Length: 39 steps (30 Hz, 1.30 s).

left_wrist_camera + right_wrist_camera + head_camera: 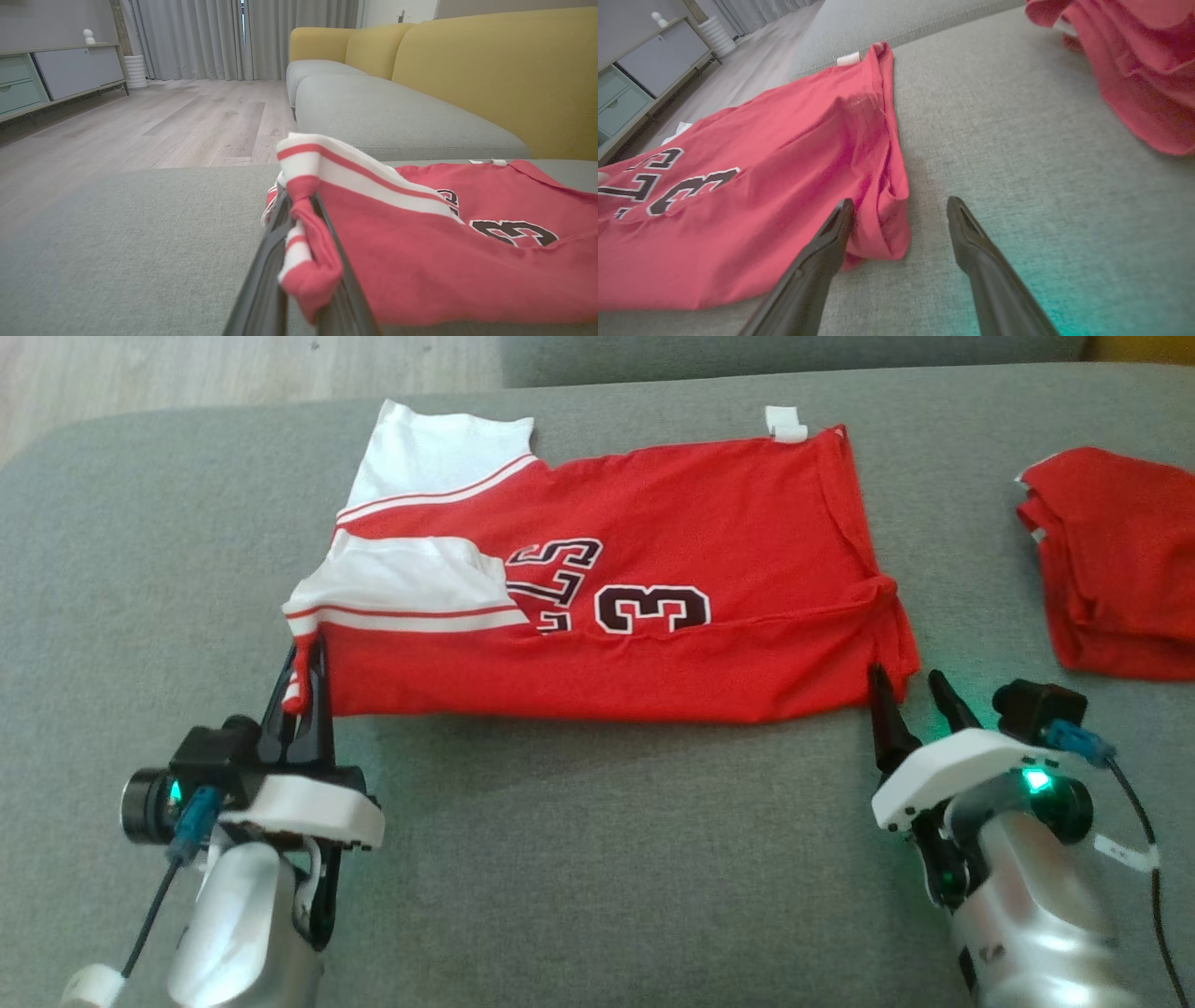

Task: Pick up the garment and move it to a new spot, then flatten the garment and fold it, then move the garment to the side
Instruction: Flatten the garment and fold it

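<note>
The garment (653,644) is a red jersey with white sleeves and dark numbers, spread sideways on the grey sofa seat (597,840), its near long edge folded over. My left gripper (306,658) is shut on the near left corner by the striped sleeve hem; in the left wrist view the dark fingers (273,242) pinch bunched red and white cloth of the garment (420,242). My right gripper (906,686) stands open at the near right corner; in the right wrist view the garment (738,196) has its corner lying between the spread fingers of that gripper (900,207), close to the left one.
A second red cloth (1116,560) lies crumpled at the right of the seat. Wooden floor (163,121) lies beyond the seat's far left edge, with a cabinet (56,74) and curtains. A yellow backrest (495,74) rises along one side.
</note>
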Tool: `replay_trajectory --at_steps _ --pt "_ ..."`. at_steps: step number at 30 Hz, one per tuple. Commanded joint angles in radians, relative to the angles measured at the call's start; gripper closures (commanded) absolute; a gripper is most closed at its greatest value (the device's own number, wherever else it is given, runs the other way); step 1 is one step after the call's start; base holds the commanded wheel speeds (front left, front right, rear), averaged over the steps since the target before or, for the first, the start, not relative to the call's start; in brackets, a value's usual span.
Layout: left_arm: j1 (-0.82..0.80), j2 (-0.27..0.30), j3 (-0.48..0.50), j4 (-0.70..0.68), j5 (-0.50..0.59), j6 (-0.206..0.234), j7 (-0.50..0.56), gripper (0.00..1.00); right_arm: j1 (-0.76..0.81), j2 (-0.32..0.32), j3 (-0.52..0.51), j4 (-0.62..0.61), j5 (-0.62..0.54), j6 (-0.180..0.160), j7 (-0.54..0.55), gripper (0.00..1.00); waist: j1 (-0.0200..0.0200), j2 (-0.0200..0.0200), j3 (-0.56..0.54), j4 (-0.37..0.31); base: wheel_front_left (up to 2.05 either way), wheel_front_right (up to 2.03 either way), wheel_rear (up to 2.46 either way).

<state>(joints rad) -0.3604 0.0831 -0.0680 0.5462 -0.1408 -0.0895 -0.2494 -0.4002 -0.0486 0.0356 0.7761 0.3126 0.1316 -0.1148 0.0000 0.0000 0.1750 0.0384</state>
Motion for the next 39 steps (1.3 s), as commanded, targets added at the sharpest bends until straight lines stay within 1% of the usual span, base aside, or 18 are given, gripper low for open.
replay_trajectory --at_steps 1,8,9,10,12,14,16,18,21,28,33,39 --pt "-0.013 0.019 0.023 -0.051 0.007 -0.005 -0.012 1.00 -0.058 -0.002 0.028 0.028 0.016 -0.001 -0.004 0.00 0.0000 0.0000 0.005 0.012 0.00 0.00 0.00" --pt "0.001 0.017 0.010 -0.081 0.013 -0.012 -0.012 1.00 -0.175 -0.002 0.101 0.241 0.070 -0.001 -0.030 0.00 0.0000 0.0000 0.017 0.029 0.00 0.00 0.00" --pt "0.002 0.018 0.010 -0.079 0.014 -0.012 -0.012 1.00 -0.189 -0.002 0.110 0.268 0.070 -0.001 -0.037 0.43 0.0000 0.0000 0.017 0.030 0.00 0.00 0.00" --pt "0.003 0.019 0.011 -0.076 0.014 -0.012 -0.012 1.00 -0.201 -0.002 0.119 0.291 0.065 -0.001 -0.047 1.00 0.0000 0.0000 0.016 0.029 0.00 0.00 0.00" --pt "0.010 0.024 0.017 -0.061 0.014 -0.009 -0.012 1.00 -0.229 -0.002 0.145 0.341 0.054 -0.001 -0.081 1.00 0.0000 0.0000 0.008 0.023 0.00 0.00 0.00" --pt "0.017 0.027 0.022 -0.049 0.014 -0.007 -0.012 1.00 -0.242 -0.002 0.157 0.361 0.036 -0.001 -0.105 1.00 0.0000 0.0000 -0.002 0.014 0.00 0.00 0.00" --pt "0.026 0.031 0.026 -0.038 0.014 -0.005 -0.012 1.00 -0.254 -0.002 0.166 0.374 -0.015 -0.001 -0.125 1.00 0.0000 0.0000 -0.014 0.002 0.00 0.00 0.00" --pt "0.038 0.033 0.031 -0.031 0.013 -0.002 -0.012 1.00 -0.256 -0.002 0.149 0.378 -0.090 -0.001 -0.138 1.00 0.0000 0.0000 -0.030 -0.011 0.00 0.00 0.00" --pt "0.053 0.034 0.033 -0.022 0.013 -0.002 -0.012 1.00 -0.238 -0.002 0.119 0.366 -0.119 -0.001 -0.143 1.00 0.0000 0.0000 -0.048 -0.020 0.00 0.00 0.00" --pt "0.106 0.032 0.031 0.003 0.017 0.003 -0.012 1.00 -0.127 -0.002 0.023 0.292 -0.190 -0.001 -0.147 1.00 0.0000 0.0000 -0.112 -0.042 0.00 0.00 0.00" --pt "0.167 0.025 0.020 0.001 0.016 0.002 -0.012 1.00 -0.032 -0.002 0.007 0.222 -0.211 -0.001 -0.138 1.00 0.0000 0.0000 -0.161 -0.048 0.00 0.00 0.00" --pt "0.250 0.014 -0.009 -0.027 0.013 -0.005 -0.012 1.00 0.092 -0.002 -0.007 0.099 -0.191 -0.001 -0.065 1.00 0.0000 0.0000 -0.190 -0.047 0.00 0.00 0.00"
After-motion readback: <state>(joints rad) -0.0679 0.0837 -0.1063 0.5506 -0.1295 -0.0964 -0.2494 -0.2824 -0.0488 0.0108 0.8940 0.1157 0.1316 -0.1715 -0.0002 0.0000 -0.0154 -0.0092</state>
